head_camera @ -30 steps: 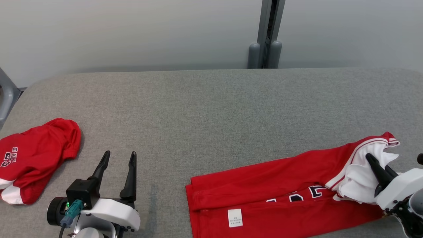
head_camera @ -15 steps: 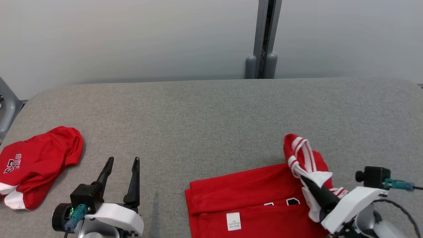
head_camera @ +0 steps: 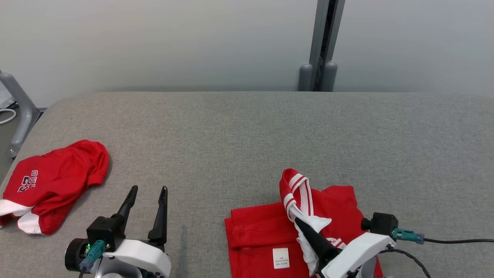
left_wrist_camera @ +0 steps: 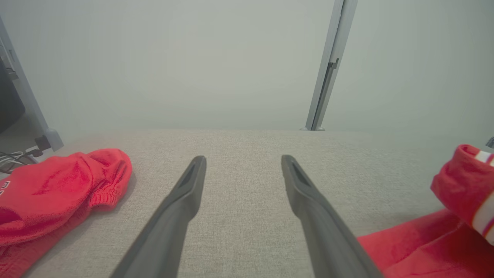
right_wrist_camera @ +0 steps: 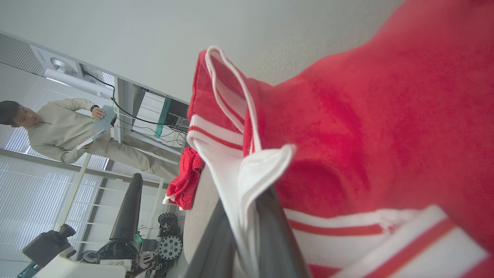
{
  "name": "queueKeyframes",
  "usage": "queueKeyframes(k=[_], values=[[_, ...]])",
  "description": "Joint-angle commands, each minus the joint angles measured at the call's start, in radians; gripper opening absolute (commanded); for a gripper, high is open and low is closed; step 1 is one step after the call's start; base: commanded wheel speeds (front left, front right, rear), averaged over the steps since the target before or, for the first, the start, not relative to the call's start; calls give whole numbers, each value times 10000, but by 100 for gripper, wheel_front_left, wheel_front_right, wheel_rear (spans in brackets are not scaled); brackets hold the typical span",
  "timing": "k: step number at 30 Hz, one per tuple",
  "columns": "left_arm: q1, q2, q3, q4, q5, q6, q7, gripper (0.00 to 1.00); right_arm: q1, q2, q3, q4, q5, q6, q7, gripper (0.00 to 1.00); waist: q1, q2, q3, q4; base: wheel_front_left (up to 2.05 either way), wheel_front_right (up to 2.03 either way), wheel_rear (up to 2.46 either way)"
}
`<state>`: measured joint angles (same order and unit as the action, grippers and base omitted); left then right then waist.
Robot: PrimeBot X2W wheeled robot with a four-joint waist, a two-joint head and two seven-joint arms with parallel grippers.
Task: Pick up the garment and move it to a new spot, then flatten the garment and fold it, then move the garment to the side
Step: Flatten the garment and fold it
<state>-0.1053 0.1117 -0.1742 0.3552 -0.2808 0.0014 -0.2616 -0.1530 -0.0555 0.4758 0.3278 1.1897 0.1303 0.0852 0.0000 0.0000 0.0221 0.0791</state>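
Observation:
The garment (head_camera: pixel 258 231), red with a white care label, lies at the near middle-right of the grey table (head_camera: pixel 247 131). My right gripper (head_camera: pixel 300 222) is shut on its red-and-white striped end (head_camera: pixel 295 185), holding it raised and doubled back over the rest. In the right wrist view the white trim (right_wrist_camera: pixel 247 173) is pinched between the dark fingers (right_wrist_camera: pixel 278 231), with red cloth (right_wrist_camera: pixel 366 116) behind. My left gripper (head_camera: pixel 148 189) stands open and holds nothing at the near left, apart from the garment. The left wrist view shows its spread fingers (left_wrist_camera: pixel 185 200) over bare table, with the garment (left_wrist_camera: pixel 455 193) at the right edge.
A second red garment (head_camera: pixel 54 181) lies bunched at the table's left edge, also in the left wrist view (left_wrist_camera: pixel 58 193). A grey post (head_camera: pixel 322 46) rises behind the table's far edge. A person (right_wrist_camera: pixel 58 127) stands in the background of the right wrist view.
My right gripper has carried the striped end from the far right leftward over the garment, doubling it. The head camera has shifted. The left gripper stays open in place.

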Motion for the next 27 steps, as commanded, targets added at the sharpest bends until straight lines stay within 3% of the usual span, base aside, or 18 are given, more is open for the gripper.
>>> queueKeyframes(k=[1,9,22,23,24,25,27], values=[[-7,19,57,22,82,-26,-42,100,48,14,71,-9,137,8,-1,0,0,0,55,110,0,0,0],[-112,-94,73,169,191,-152,-42,100,-266,14,1363,-4,1463,8,-609,0,0,0,221,552,0,0,0],[-316,-280,19,348,301,-276,-43,100,-1301,10,2862,1553,2424,14,-1590,0,0,0,499,1085,0,0,0],[-323,-297,14,362,323,-289,-43,100,-1376,4,2938,1775,2478,13,-1667,41,0,0,513,1108,0,0,0],[-323,-314,6,374,340,-300,-43,100,-1454,11,3033,1986,2545,13,-1730,90,0,0,518,1130,0,0,0],[-315,-331,0,386,341,-311,-43,100,-1482,8,3130,2170,2689,13,-1724,100,0,0,517,1148,0,0,0],[-302,-359,48,426,282,-312,-41,100,-1576,-1,3283,2334,3143,13,-1767,100,0,0,502,1162,0,0,0]])
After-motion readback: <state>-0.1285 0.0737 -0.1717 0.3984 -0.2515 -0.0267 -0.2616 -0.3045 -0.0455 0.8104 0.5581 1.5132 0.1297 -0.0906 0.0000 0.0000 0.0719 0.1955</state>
